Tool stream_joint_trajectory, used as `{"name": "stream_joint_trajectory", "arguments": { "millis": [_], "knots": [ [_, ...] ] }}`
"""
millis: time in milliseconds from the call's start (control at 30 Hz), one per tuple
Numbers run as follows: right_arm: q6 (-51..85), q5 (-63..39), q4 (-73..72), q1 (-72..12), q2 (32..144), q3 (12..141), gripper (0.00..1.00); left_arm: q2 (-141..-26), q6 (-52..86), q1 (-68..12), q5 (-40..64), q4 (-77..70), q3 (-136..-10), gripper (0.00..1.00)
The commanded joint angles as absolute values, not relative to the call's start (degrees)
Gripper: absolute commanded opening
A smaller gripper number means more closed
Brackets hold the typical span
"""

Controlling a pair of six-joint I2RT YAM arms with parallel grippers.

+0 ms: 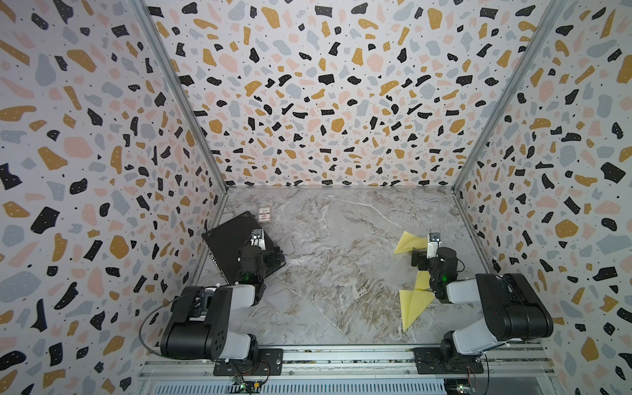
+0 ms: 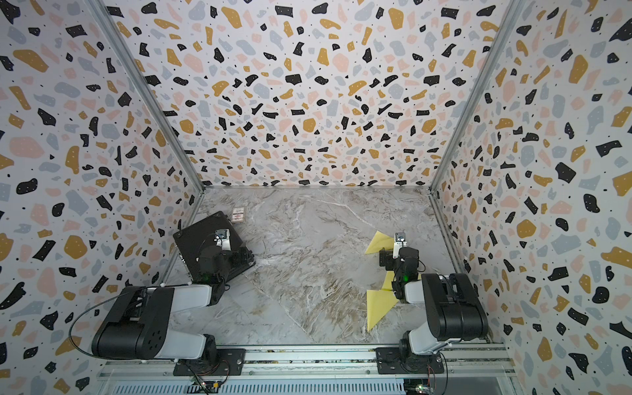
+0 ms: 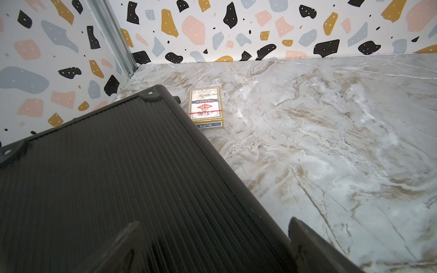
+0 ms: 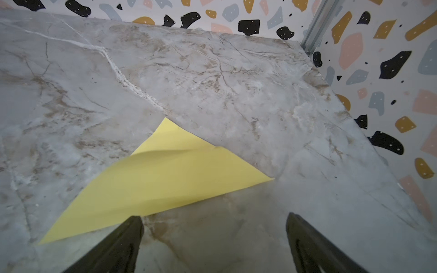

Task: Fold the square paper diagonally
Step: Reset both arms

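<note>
A yellow paper (image 4: 165,179) lies on the marble table as a folded triangle, its top layer bulging up a little. It shows in both top views (image 1: 408,242) (image 2: 378,243), just behind and left of my right gripper (image 1: 429,254). In the right wrist view that gripper (image 4: 214,217) is open and holds nothing; one fingertip (image 4: 136,224) hangs over the paper's near edge. More yellow folded triangles (image 1: 413,304) (image 2: 379,304) lie nearer the front, partly under the right arm. My left gripper (image 3: 214,223) is open and empty above a black ribbed case (image 3: 106,177).
The black case (image 1: 227,239) sits at the left wall. A boxed card deck (image 1: 265,215) (image 3: 205,110) lies just behind it. Patterned walls close the table on three sides. The arm bases stand on a rail (image 1: 342,357) along the front edge.
</note>
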State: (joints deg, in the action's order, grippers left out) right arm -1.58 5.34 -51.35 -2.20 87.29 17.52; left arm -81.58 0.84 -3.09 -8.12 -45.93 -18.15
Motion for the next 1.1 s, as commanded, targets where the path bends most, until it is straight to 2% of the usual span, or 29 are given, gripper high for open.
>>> {"name": "stream_joint_trajectory", "arguments": {
  "millis": [0,1067],
  "knots": [
    [-1.45,5.24,-52.13,-2.08,86.01,18.81,0.99,-81.48,1.14,-2.82,-8.83,-48.08,-18.63,0.99],
    [-2.28,3.96,-49.83,-2.08,86.65,20.46,1.0,-81.56,1.14,-2.55,-8.18,-48.23,-18.57,0.99]
  ]
}}
